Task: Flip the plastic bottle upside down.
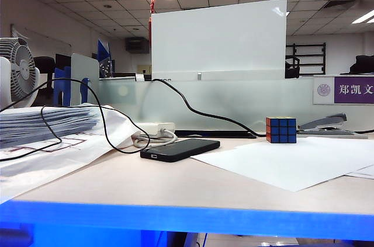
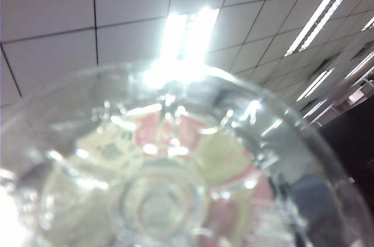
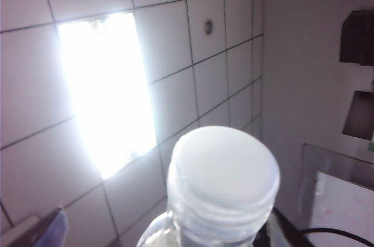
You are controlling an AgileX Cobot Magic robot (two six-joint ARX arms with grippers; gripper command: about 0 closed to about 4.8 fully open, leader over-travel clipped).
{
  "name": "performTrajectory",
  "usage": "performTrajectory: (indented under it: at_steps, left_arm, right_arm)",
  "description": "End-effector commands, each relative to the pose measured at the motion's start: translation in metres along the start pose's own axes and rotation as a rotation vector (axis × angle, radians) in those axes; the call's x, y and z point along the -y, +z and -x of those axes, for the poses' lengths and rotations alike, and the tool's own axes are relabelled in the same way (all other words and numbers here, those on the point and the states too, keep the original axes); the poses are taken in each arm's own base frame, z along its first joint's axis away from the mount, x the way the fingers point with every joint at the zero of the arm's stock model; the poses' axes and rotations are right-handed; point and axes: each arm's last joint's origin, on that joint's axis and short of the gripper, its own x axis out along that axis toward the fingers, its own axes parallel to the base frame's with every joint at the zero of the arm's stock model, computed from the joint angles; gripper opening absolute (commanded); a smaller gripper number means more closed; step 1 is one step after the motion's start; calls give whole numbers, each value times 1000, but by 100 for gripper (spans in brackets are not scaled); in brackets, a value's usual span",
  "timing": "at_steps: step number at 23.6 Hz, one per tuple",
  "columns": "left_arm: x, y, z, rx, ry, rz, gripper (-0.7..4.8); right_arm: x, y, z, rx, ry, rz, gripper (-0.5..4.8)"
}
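the plastic bottle (image 2: 175,171) fills the lower part of the left wrist view, seen end-on through its clear moulded base, with blurred red and pale yellow label colours showing through the plastic. in the right wrist view the same bottle shows its other end — a white cap (image 3: 225,180) on a ribbed wide neck, close to the lens, with ceiling tiles and a bright light panel (image 3: 105,89) behind. the left gripper is holding the bottle and the right gripper is wide open. the exterior view shows no arm and no bottle — only the surface (image 1: 175,188) with a rubik's cube (image 1: 281,129), a black phone (image 1: 180,149), a sheet of white paper (image 1: 292,162), a stapler (image 1: 330,124) and a stack of papers (image 1: 47,124).
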Motion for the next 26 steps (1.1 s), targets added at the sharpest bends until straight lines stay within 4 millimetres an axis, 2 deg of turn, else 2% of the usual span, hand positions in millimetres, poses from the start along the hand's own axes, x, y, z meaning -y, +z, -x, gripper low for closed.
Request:
performTrajectory:
  at_steps: [1, 2, 4, 7, 8, 9, 10, 11, 12, 14, 17, 18, 19, 20, 21, 22, 23, 26]
  left_arm:
    - [-1, -3, -2, -49, 0, 60, -5]
    - [-2, -8, -4, -113, -9, 103, -5]
    - [-3, -13, -6, -191, -18, 150, -5]
    - [-5, -23, -11, -360, -70, 283, -5]
    - [-5, -26, -13, -386, -83, 311, -5]
    - [-4, -33, -14, -415, -89, 361, -5]
    - [-3, -37, -14, -424, -92, 389, -5]
    - [0, -48, -15, -441, -135, 482, -5]
    - [3, -55, -16, -448, -156, 536, -5]
    - [24, -84, -24, -486, -211, 684, -5]
    - [65, -129, -33, -528, -346, 814, -5]
    - [77, -140, -36, -549, -377, 849, -5]
    - [95, -158, -41, -581, -418, 891, -5]
    - [101, -167, -42, -595, -426, 902, -5]
    - [117, -183, -47, -609, -462, 931, -5]
    - [126, -190, -50, -614, -483, 946, -5]
    - [142, -206, -58, -617, -520, 974, -5]
    - [172, -224, -70, -605, -577, 981, -5]
  right_arm:
    - [-32, 34, 20, 90, 65, 227, 432]
    - [-47, 50, 33, 118, 81, 351, 431]
    - [-61, 64, 46, 130, 60, 491, 416]
    - [-102, 95, 81, 115, -28, 815, 381]
    - [-114, 102, 91, 96, -58, 887, 333]
    - [-125, 108, 103, 26, -119, 991, 187]
    - [-130, 111, 110, -40, -162, 1028, 61]
    - [-135, 114, 119, -125, -222, 1027, -1]
    - [-137, 115, 123, -173, -252, 1030, -9]
    - [-140, 117, 129, -272, -306, 1059, -9]
    - [-141, 117, 134, -370, -356, 1050, -9]
    - [-142, 116, 135, -380, -366, 1034, -9]
    - [-145, 118, 138, -376, -380, 1007, -9]
    - [-147, 118, 139, -371, -386, 997, -9]
    - [-146, 119, 140, -374, -391, 994, -9]
    - [-147, 120, 142, -374, -396, 994, -8]
    - [-147, 120, 142, -384, -403, 990, -9]
    - [-146, 119, 141, -388, -417, 927, -9]
